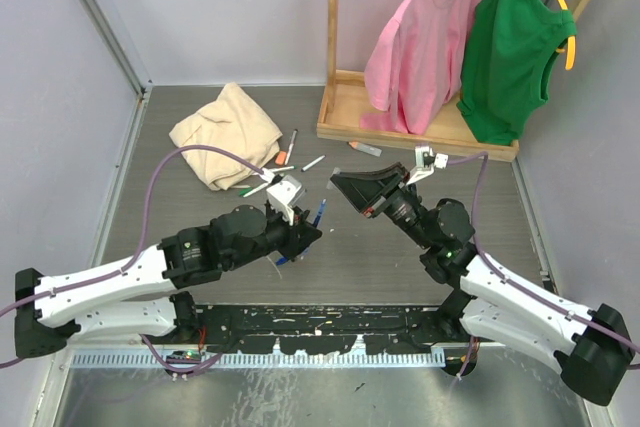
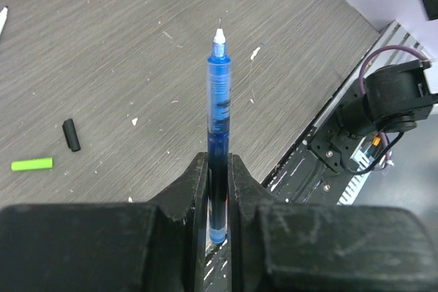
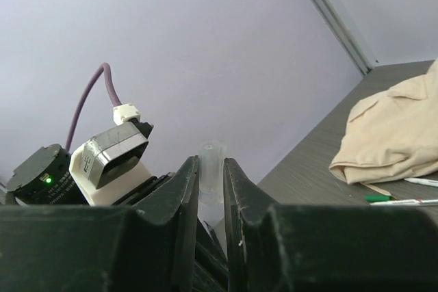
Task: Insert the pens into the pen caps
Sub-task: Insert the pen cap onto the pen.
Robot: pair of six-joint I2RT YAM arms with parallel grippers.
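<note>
My left gripper [image 1: 308,230] [image 2: 217,172] is shut on a blue pen [image 2: 219,94], whose bare white tip points away from the fingers; the pen also shows in the top view [image 1: 318,214]. My right gripper [image 1: 338,183] [image 3: 211,169] is shut on a small clear pen cap [image 3: 211,157] and faces the left gripper a short way apart, above the table. A black cap [image 2: 71,135] and a green cap [image 2: 31,164] lie on the table. Several more pens [image 1: 291,156] lie beside the cloth.
A beige folded cloth [image 1: 226,133] [image 3: 395,131] lies at the back left. A wooden rack [image 1: 350,107] with a pink and a green garment stands at the back right. A grey pen [image 1: 365,148] lies by its base. The black rail [image 1: 330,322] runs along the near edge.
</note>
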